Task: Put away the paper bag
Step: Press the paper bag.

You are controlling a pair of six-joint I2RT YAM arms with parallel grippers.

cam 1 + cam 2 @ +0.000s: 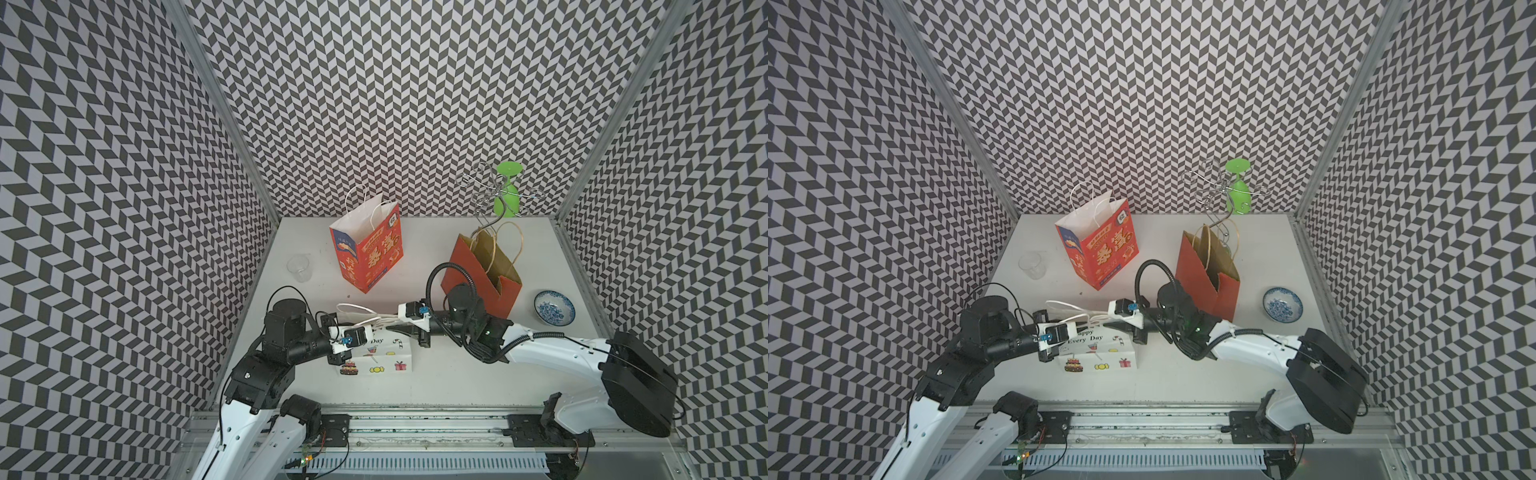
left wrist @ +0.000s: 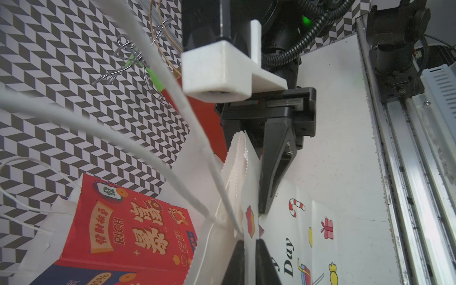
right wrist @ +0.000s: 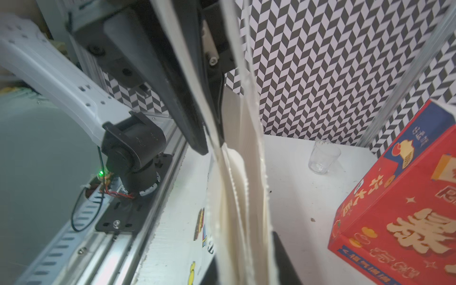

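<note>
The paper bag (image 1: 384, 359) is white with small party prints and lies folded near the table's front middle; its white handles (image 1: 357, 311) arch up behind it. My left gripper (image 1: 368, 330) comes in from the left and is shut on the bag's top rim; in the left wrist view, a thin sheet of the bag (image 2: 278, 227) sits between its dark fingers (image 2: 267, 264). From the right, my right gripper (image 1: 390, 328) has closed on the same rim. The right wrist view shows stacked paper layers (image 3: 244, 222) between its fingers (image 3: 283, 256).
A red printed bag (image 1: 368, 249) stands at the back centre. A red-brown bag (image 1: 482, 270) stands just behind my right arm, with a wire stand and green cup (image 1: 507, 195) further back. A clear cup (image 1: 298, 266) is left, a blue-white bowl (image 1: 554, 306) right.
</note>
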